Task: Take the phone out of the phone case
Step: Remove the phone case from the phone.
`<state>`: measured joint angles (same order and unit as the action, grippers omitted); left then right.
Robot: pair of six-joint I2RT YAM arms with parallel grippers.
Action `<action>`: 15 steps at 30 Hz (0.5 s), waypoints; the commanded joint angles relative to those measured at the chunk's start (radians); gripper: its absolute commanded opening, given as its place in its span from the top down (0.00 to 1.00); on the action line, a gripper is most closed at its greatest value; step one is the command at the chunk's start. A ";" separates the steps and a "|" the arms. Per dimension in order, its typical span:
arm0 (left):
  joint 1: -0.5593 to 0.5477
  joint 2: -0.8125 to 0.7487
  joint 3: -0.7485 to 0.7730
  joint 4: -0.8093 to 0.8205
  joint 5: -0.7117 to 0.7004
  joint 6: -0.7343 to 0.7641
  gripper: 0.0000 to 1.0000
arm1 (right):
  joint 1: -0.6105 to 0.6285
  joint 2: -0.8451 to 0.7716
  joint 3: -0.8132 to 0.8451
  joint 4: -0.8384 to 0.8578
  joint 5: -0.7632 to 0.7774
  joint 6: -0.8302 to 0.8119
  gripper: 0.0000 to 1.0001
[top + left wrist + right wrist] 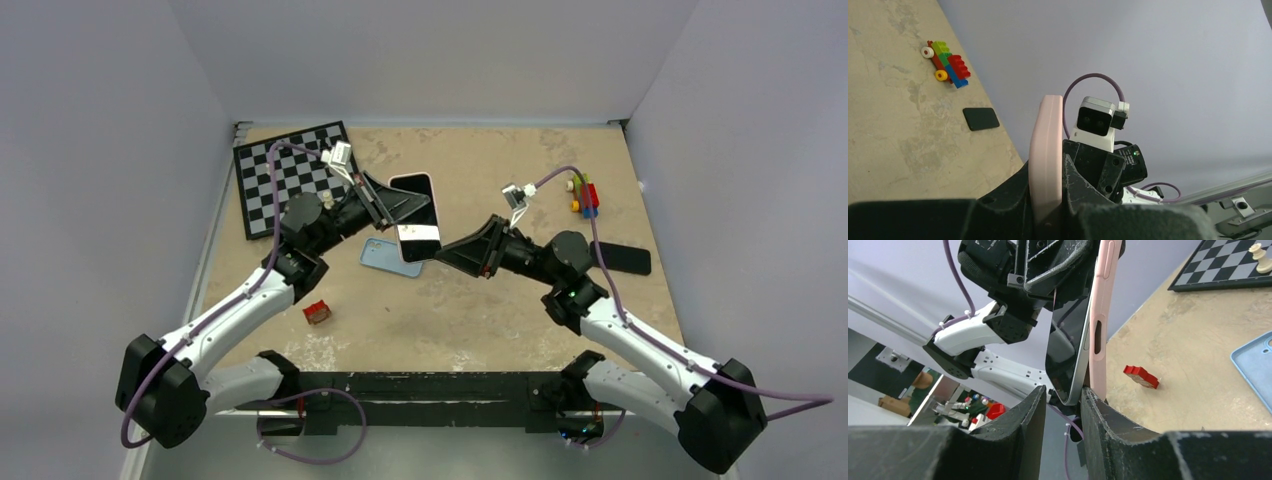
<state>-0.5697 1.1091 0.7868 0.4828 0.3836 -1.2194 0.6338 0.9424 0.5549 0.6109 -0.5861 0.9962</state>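
Observation:
The phone [413, 203], black screen up, sits in a pink phone case [433, 190] held above the table. My left gripper [392, 206] is shut on the case's edge; in the left wrist view the pink case [1046, 150] stands edge-on between the jaws of that gripper [1048, 200]. In the right wrist view the phone [1068, 340] has its lower corner peeled away from the case [1100, 305]. My right gripper [1064, 392] is open around that corner. One of its fingers [1098, 415] is wedged between phone and case, and the other stands apart from the glass.
A blue case [385, 258] lies on the table under the phone. A red block [317, 312] sits near the left arm. A chessboard [285, 175] is at the back left. A brick toy [585, 195] and a black slab [625, 258] lie at the right.

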 commanded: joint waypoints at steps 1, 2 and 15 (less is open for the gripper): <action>-0.020 -0.001 -0.004 0.161 0.136 -0.093 1.00 | 0.004 0.032 0.011 0.075 -0.018 0.022 0.64; -0.024 0.009 -0.002 0.161 0.174 -0.091 1.00 | 0.004 0.035 0.014 0.086 -0.023 0.024 0.63; -0.042 0.042 -0.055 0.292 0.431 -0.115 1.00 | 0.003 0.135 0.005 0.348 -0.120 0.138 0.70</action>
<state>-0.5697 1.1831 0.7364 0.6823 0.6468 -1.2919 0.6399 1.0557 0.5480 0.8028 -0.7761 1.1088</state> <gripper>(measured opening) 0.181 0.323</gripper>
